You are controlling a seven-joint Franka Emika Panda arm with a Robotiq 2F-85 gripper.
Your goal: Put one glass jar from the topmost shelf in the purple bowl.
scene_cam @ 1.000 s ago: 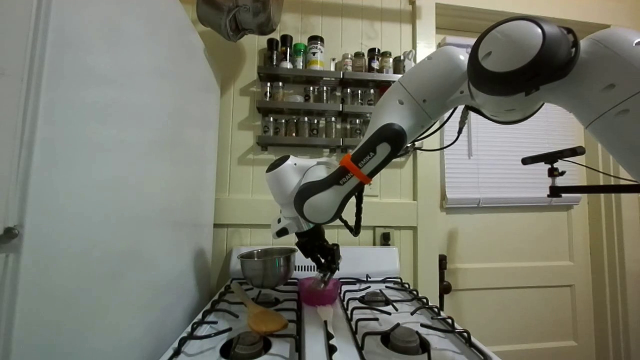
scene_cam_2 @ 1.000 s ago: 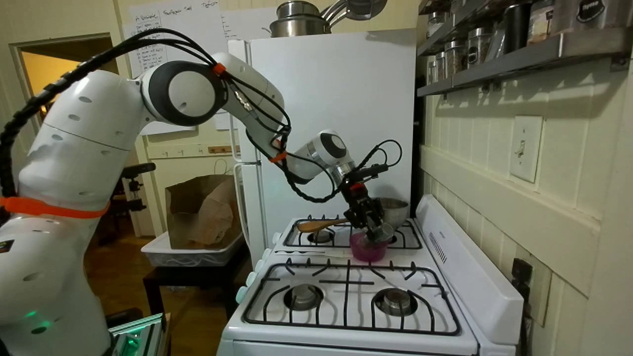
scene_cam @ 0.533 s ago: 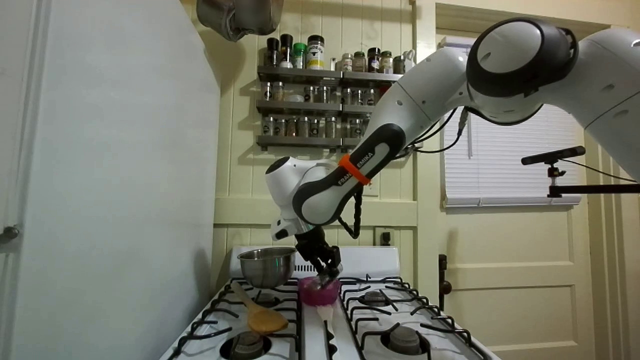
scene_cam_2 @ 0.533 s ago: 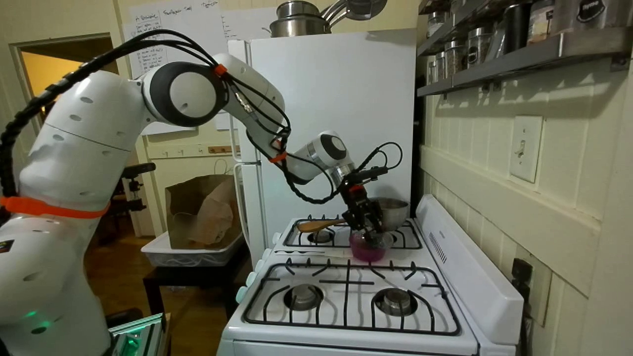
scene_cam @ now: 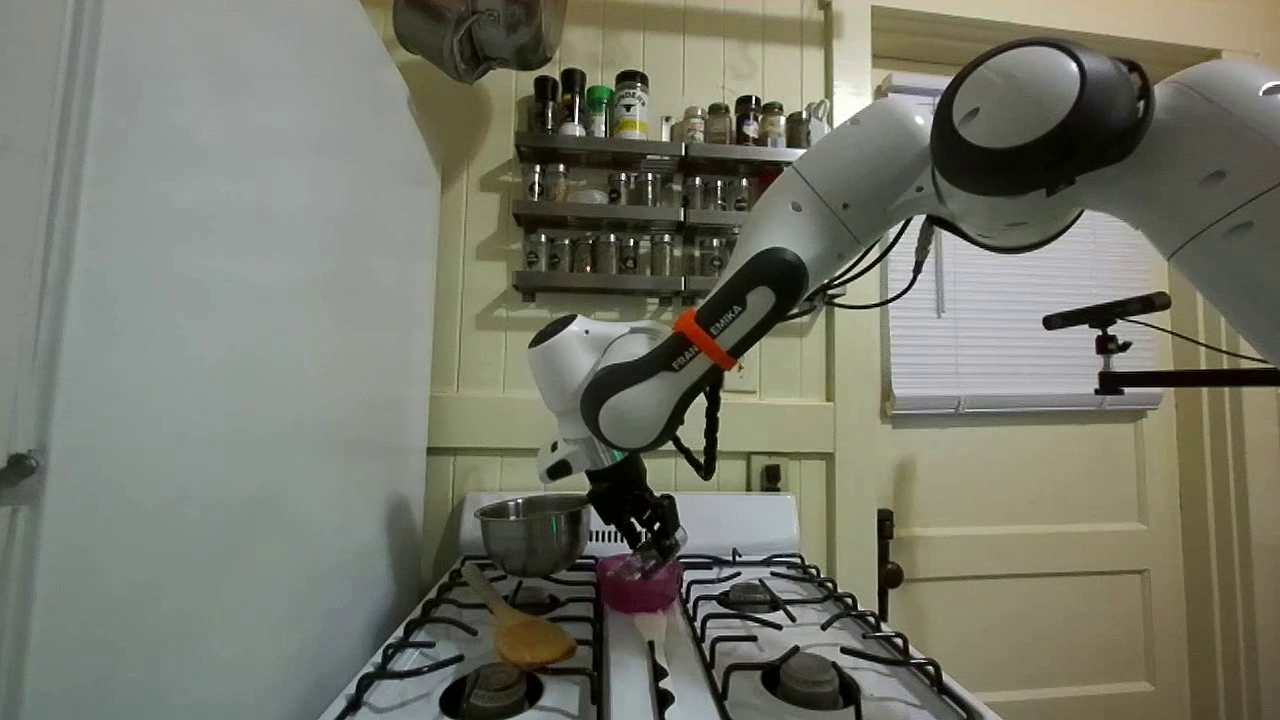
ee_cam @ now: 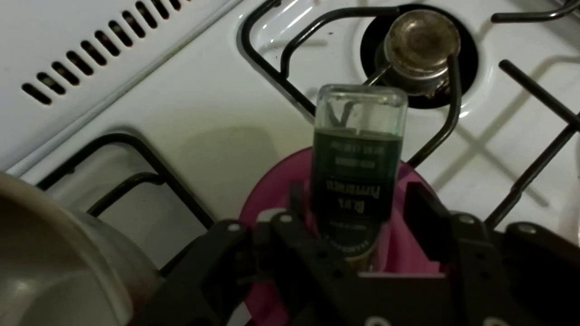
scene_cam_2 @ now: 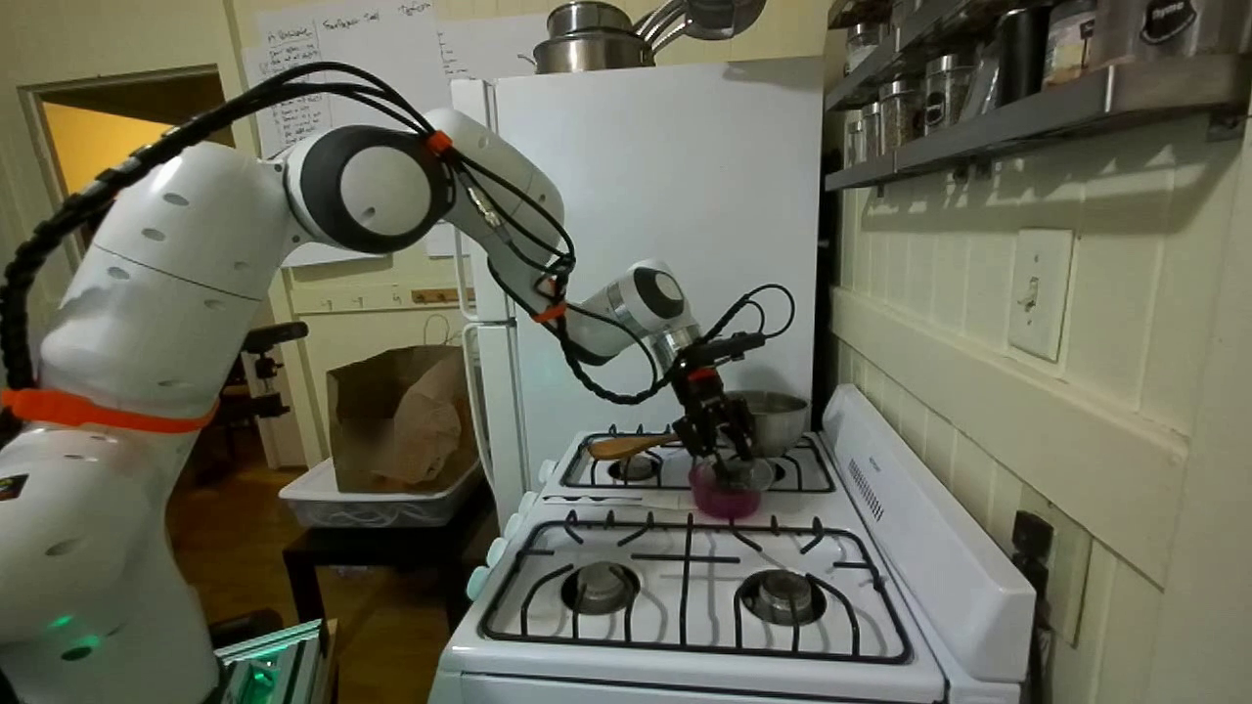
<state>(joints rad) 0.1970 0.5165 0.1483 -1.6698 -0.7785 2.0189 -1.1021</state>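
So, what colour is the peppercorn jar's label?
The label is dark green and black, clearest in the wrist view.

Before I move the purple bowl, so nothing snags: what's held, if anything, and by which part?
Nothing, it seems: the pincer is open, with gaps either side of the glass jar.

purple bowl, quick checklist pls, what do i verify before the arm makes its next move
1. The gripper open around the glass jar: ok, slim gaps seem to show on both sides.
2. Jar wholly inside the purple bowl: not ok, its glass base shows above and past the rim.
3. Jar settled: cannot tell, the gripper hides its lower end.
4. Bowl upright on the stovetop: ok in both exterior views.
5. The metal pot clear of the gripper: cannot tell, they look close.
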